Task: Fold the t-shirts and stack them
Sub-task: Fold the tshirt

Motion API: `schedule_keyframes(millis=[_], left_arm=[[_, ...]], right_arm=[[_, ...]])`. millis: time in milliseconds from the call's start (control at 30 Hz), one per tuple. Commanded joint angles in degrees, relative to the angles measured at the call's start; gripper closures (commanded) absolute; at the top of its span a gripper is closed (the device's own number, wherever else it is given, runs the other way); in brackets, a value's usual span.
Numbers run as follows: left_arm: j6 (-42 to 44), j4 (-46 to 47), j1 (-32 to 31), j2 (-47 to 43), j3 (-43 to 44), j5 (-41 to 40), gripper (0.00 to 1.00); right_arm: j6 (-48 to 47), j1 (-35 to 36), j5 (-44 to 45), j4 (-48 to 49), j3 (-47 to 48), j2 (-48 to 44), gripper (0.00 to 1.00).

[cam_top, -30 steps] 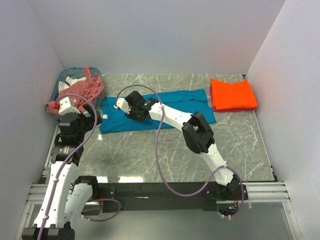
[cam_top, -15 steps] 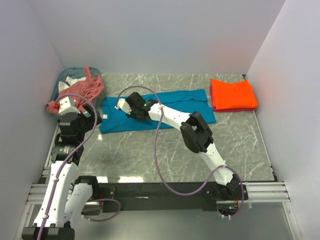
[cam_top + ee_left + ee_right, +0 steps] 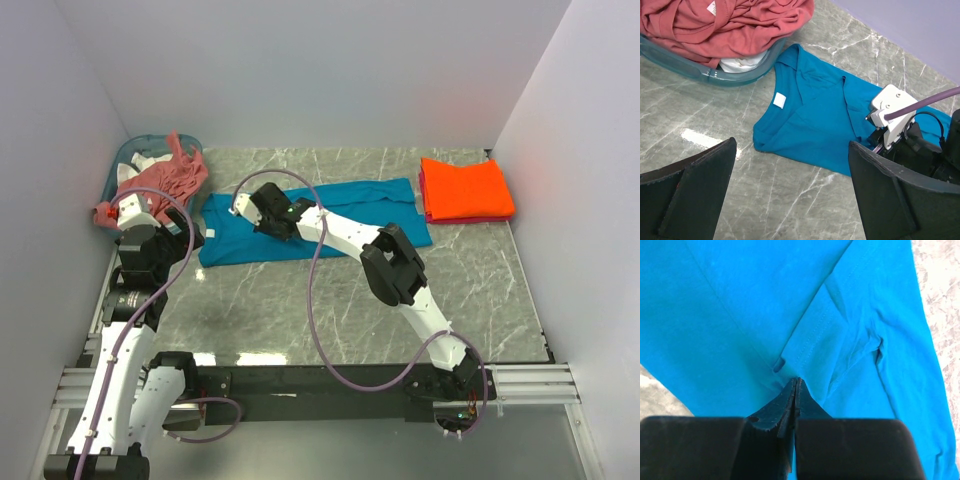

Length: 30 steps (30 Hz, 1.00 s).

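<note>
**Friend:** What are your right jaws doing?

**Me:** My right jaws are squeezing tight together. They are pinching a little bit of the blue shirt [image 3: 740,300] at a crease, near a line of stitching. The cloth is bunching up a bit at the tips of my fingers [image 3: 775,410].

**Friend:** Where is that shirt lying?

**Me:** It is lying flat on the desk [image 3: 300,300], spread out sideways in the middle. My right arm is reaching across it to its left part. A small white tag [image 3: 779,100] is showing at the neck end.

**Friend:** And your left jaws?

**Me:** My left jaws are standing wide open and holding nothing. They are hanging over the desk, near the left end of the blue shirt. I am seeing one dark finger [image 3: 690,195] on each side of my left wrist view.

**Friend:** Where are the other shirts?

**Me:** The pink shirt [image 3: 165,180] is sitting in a heap in the basket [image 3: 700,72] at the far left corner, spilling over the rim. The neck end of the blue shirt is lying just beside that basket. The orange shirt [image 3: 465,187] is lying folded at the far right of the desk, apart from the blue one.
</note>
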Motion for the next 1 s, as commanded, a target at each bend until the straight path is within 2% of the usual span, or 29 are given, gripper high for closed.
schedule_keyframes(millis=[0,267,333,400,433,533,633,967], left_arm=[[0.7,1.2,0.0,-0.8,1.9,-0.7,0.02],[0.6,1.1,0.0,-1.0,1.9,-0.8,0.02],[0.7,1.1,0.0,-1.1,1.9,-0.7,0.02],[0.7,1.2,0.0,-0.9,1.8,-0.7,0.02],[0.7,1.2,-0.1,-0.8,1.8,-0.6,0.02],[0.7,1.0,0.0,-0.7,1.9,-0.7,0.02],[0.6,0.7,0.0,-1.0,1.8,-0.8,0.02],[0.8,0.7,0.0,-1.2,1.9,-0.7,0.02]], right_arm=[[2.4,-1.0,1.1,3.3,0.4,-1.6,1.00],[6.2,-6.5,3.5,6.5,-3.0,-4.7,1.00],[6.1,-7.5,-0.9,5.6,-3.6,-5.8,1.00],[2.9,-7.6,-5.8,3.4,-4.8,-6.8,0.90],[1.8,-7.3,-9.3,3.2,-5.5,-8.2,0.80],[-1.6,-5.9,-13.6,4.3,-9.0,-10.6,0.70],[-4.1,-5.0,-15.3,5.3,-9.9,-10.8,0.64],[-10.0,-3.2,-15.7,2.9,-4.0,-4.9,0.59]])
